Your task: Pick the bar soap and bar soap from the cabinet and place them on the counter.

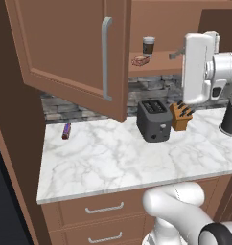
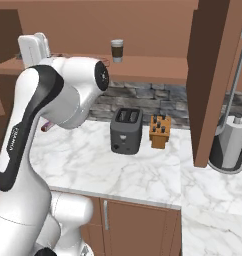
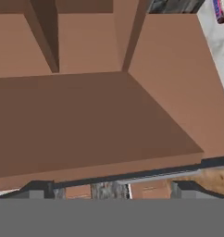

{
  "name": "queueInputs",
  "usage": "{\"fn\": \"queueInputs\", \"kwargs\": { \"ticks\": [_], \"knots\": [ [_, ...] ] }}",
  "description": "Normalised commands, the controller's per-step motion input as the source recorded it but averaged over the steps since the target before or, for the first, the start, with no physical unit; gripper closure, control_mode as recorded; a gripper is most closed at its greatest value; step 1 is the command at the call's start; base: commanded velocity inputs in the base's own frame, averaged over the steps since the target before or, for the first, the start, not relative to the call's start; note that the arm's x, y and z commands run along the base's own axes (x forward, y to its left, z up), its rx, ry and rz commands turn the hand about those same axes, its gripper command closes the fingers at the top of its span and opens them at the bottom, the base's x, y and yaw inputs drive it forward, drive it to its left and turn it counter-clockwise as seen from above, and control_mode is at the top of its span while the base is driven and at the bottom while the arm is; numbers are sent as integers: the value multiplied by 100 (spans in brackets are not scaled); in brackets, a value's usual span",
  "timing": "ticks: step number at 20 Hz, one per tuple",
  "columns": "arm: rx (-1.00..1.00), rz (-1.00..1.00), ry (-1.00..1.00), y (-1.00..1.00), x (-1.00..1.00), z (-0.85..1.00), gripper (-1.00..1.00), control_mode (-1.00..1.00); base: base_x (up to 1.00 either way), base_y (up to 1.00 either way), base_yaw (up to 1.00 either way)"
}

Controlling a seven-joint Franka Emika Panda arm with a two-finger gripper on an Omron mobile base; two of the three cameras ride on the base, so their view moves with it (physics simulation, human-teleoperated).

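Up on the shelf of the open cabinet point(image 1: 70, 48) sits a bar soap point(image 1: 140, 61), just beside the paper cup point(image 1: 148, 46). I can make out one reddish-brown lump there; I cannot tell if it is one bar or two lying together. My gripper point(image 3: 111, 190) is up near the shelf edge, and my jaws are spread wide with nothing between them. I think soap is small, light and hard, so it will not squash, but its flat faces may be slippery. My best guess is to pinch it across its short sides, low and in the middle, so it does not pop out. The cup stands very close, so I could knock it over. Below, the white counter point(image 1: 122, 162) has the toaster point(image 1: 154, 119) and knife block point(image 1: 181, 116), with bare room in front.
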Motion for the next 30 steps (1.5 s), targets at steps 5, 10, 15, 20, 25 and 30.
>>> {"fn": "queueInputs", "kwargs": {
  "ticks": [5,10,15,20,25,30],
  "knots": [
    [0,8,0,48,7,0,-100,-100,0,0,0],
    [2,11,4,35,35,-2,-100,-100,0,0,0],
    [4,15,4,30,38,0,-100,-100,0,0,0],
    [0,12,1,50,9,0,-100,-100,0,0,0],
    [0,9,0,55,0,0,-100,-100,0,0,0],
    [0,9,0,55,-3,0,-100,-100,0,0,0]
  ]
}}
